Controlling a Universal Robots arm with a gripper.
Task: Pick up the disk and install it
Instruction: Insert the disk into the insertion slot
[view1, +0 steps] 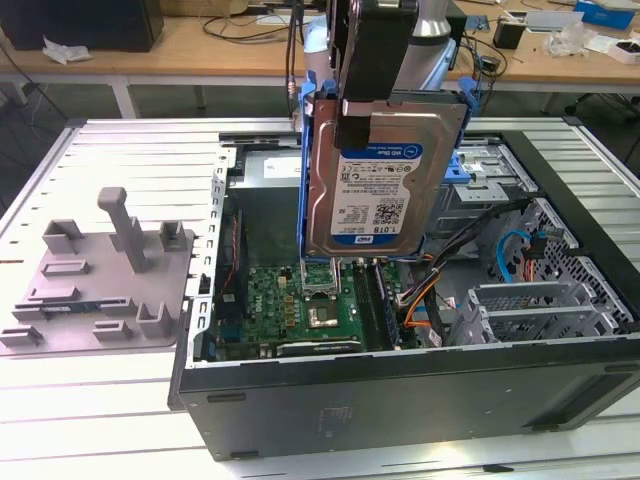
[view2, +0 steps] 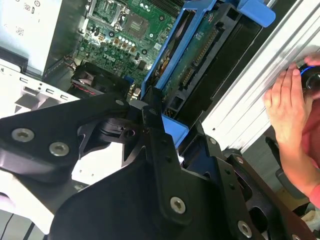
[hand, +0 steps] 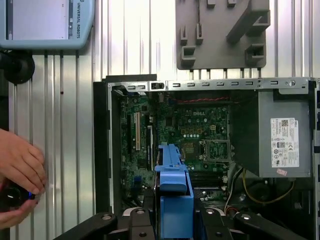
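The disk (view1: 375, 190), a silver drive with a white-and-blue label in a blue carrier, hangs upright above the open computer case (view1: 400, 400). My gripper (view1: 352, 130) comes down from above and is shut on the disk's upper edge. In the second wrist view the disk (view2: 200, 55) shows its green circuit side and blue frame just past the black fingers (view2: 160, 150). Over the motherboard (hand: 200, 130) in the first wrist view, the carrier's blue edge (hand: 172, 185) sticks out between the finger bases.
A grey fixture plate (view1: 100, 280) lies on the table at the exterior view's left. Inside the case are a grey power-supply box (hand: 285, 135), cables and a metal drive cage (view1: 490, 180). A person's hand (hand: 17, 170) holds a small black device beside the case, near a pendant (hand: 45, 22).
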